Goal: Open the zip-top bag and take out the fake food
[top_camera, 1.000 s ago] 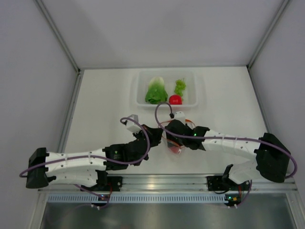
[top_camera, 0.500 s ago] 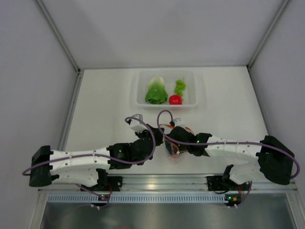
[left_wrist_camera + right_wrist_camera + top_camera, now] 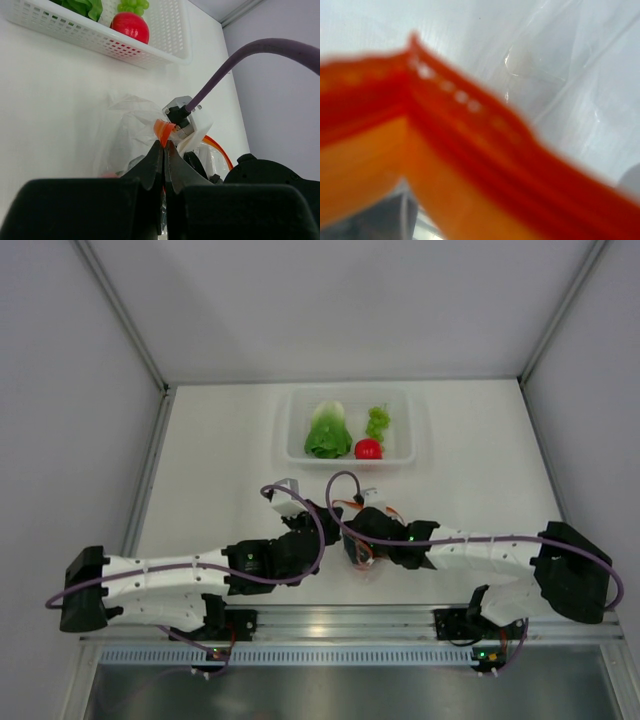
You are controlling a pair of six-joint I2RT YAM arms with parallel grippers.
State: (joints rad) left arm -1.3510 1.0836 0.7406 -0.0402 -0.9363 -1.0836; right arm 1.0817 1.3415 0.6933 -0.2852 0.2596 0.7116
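Left pincer (image 3: 164, 146): clamped tight on a corner of the orange strip (image 3: 162, 131).
Right pincer (image 3: 357, 545): by that strip; I cannot tell whether it grips.
Bag (image 3: 125, 127): crumpled at both pincers.
Advice: draw the lips straight apart, gently, so neither slips.
Nearby: tray (image 3: 296, 452) holding lettuce (image 3: 327, 430), grapes (image 3: 377, 421), tomato (image 3: 368, 448), well apart.
In the way: the purple cable (image 3: 260, 46) crowds the bag's mouth.

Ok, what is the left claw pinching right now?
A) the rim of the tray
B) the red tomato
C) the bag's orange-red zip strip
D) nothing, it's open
C: the left wrist view shows the left claw closed on the orange-red zip strip of the zip-top bag, while the tomato sits apart in the tray.
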